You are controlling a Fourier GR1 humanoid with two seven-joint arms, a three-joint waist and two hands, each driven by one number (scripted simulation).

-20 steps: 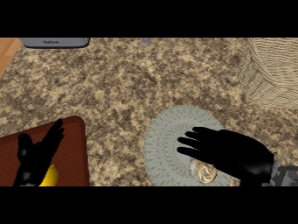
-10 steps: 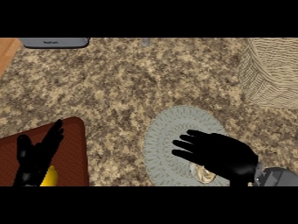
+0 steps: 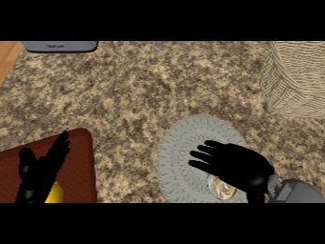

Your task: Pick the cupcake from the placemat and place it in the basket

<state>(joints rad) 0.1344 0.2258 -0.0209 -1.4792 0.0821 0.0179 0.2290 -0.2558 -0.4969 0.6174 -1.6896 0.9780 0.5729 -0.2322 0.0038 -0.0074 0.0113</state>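
1. Cupcake is seen as a pale tan swirl on the near part of the placemat, partly covered by the right hand.
2. Right hand is spread over it, fingers extended toward the left and slightly bent; nothing is seen gripped, and contact with the cupcake cannot be told.
3. One placemat is counted: round, grey-green, with a woven, lacy rim, laid flat on the speckled brown granite counter.
4. One basket is noted at the right edge, pale wicker with a tightly woven wall, well apart from the placemat.
5. One dark red-brown board with rounded corners is seen at the lower left; a yellow object lies on it.
6. Left hand is held over that board, fingers straight and pointing up, holding nothing.
7. One grey device is seen at the top edge, cut off by it.
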